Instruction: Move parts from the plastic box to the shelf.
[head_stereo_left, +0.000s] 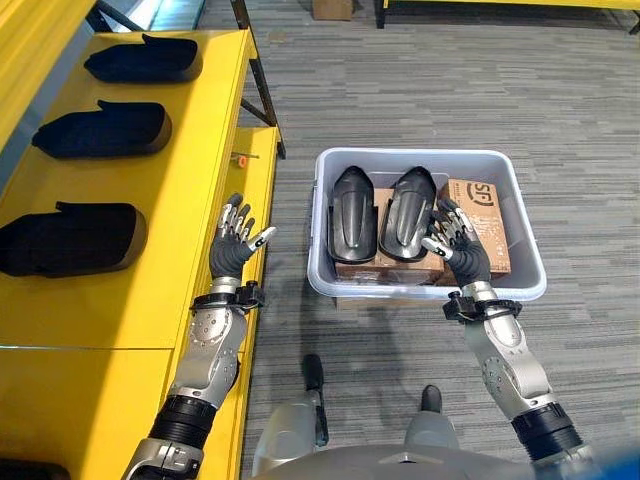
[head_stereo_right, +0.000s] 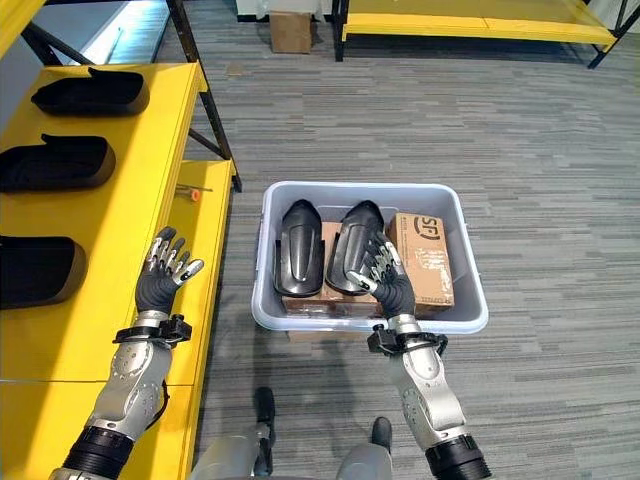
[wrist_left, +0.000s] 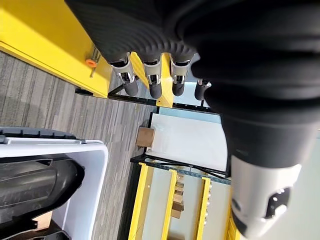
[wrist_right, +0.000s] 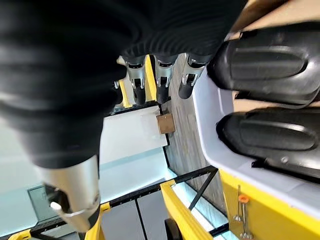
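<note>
You have two glossy black moulded plastic parts (head_stereo_left: 353, 213) lying side by side in the pale grey plastic box (head_stereo_left: 330, 283) on the grey carpeted floor (head_stereo_left: 400, 90), resting on flat brown cardboard boxes (head_stereo_left: 480, 222) packed inside it. Your right hand (head_stereo_left: 458, 242) is over the box's near right part, fingers spread and fairly straight, its tips at the edge of the right-hand black part (head_stereo_left: 410, 210) — it grips nothing, and whether the tips actually touch that part cannot be told. Your left hand (head_stereo_left: 235, 243) hangs above the outer edge of the yellow metal shelf (head_stereo_left: 190, 180), fingers loosely extended and holding nothing. On the shelf's upper surface three more black parts (head_stereo_left: 100, 130) of the same kind lie in a row, well apart from one another. A small orange-tipped pin (head_stereo_left: 240, 158) rests on the shelf's lower ledge — near the box's far left corner.
</note>
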